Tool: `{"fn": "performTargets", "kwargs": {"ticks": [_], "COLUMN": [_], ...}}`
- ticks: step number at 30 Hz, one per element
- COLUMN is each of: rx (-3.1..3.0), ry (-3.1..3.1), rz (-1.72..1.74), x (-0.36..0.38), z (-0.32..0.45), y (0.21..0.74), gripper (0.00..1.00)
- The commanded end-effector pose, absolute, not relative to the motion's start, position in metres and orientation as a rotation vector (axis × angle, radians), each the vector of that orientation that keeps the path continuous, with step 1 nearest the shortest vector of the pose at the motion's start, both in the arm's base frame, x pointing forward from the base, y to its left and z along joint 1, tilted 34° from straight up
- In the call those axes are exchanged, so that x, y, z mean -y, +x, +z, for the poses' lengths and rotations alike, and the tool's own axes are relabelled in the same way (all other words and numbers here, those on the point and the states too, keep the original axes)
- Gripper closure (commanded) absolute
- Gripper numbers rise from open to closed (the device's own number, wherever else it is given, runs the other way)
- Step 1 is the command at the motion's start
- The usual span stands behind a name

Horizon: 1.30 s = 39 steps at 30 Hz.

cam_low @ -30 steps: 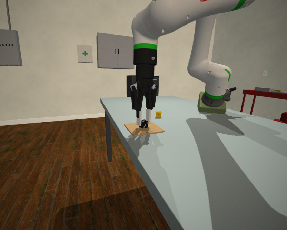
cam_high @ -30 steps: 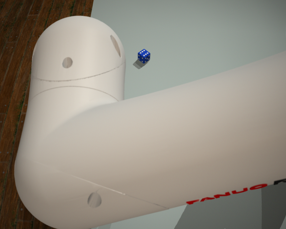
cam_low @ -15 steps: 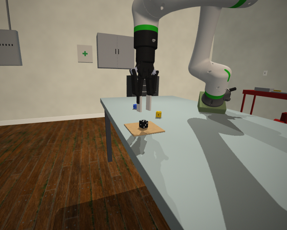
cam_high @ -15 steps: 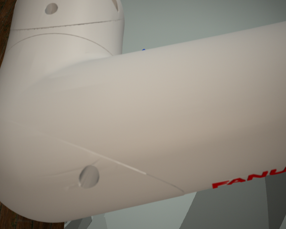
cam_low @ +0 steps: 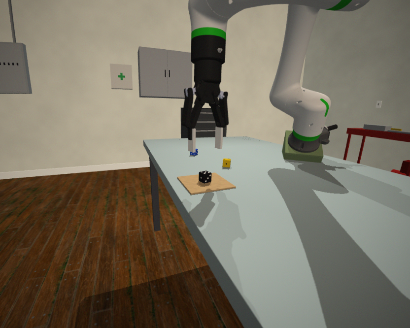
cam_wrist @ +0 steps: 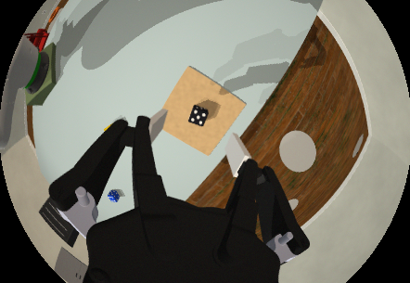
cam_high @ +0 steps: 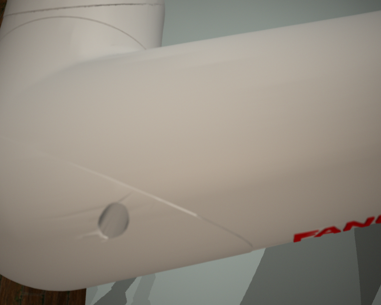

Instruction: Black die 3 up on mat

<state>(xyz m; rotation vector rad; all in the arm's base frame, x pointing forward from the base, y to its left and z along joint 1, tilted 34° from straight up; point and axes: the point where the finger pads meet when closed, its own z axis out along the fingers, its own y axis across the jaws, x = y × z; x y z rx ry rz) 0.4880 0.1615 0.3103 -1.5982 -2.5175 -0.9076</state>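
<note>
1. We find the black die [cam_low: 205, 177] sitting flat on the tan mat [cam_low: 191, 185], well inside its edges, with mat showing on every side of it in the wrist view [cam_wrist: 198, 114].

2. From the wrist view its top face seems to carry five white pips rather than three, though the die is small there and we cannot be sure. If so, it needs one more quarter turn.

3. We judge the die to be a small rigid cube: light, hard, not fragile, and probably smooth enough to slip or pivot if pinched near an edge. We would take it by two opposite side faces, pads centred on those faces, so that it cannot roll between them.

4. The gripper [cam_low: 205, 143] hangs above the mat, clear of the die. Its fingers are spread fairly wide and have nothing between them; we see bare space between the pale pads [cam_low: 218, 138].

5. The blue die [cam_low: 193, 152] lies on the table [cam_low: 304, 218] beyond the mat, behind the left finger in the exterior view. The yellow die [cam_low: 226, 162] sits just past the mat's far corner. Both are apart from the mat.

6. The top view is filled by the white arm link [cam_high: 184, 147], which hides all the dice.
</note>
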Motion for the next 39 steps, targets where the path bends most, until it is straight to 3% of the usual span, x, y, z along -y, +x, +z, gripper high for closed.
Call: {"fn": "performTargets", "kwargs": {"ticks": [1, 26, 39], "rx": [2.518, 2.375, 1.825], "ry": [-1.598, -1.743, -2.161], "rz": [-0.908, -0.893, -0.812], "x": [-0.1614, -0.1614, -0.1615], "z": [0.3106, 0.3105, 0.3103], "y": [0.4881, 0.4881, 0.4882], "gripper": [0.00, 0.00, 0.00]}}
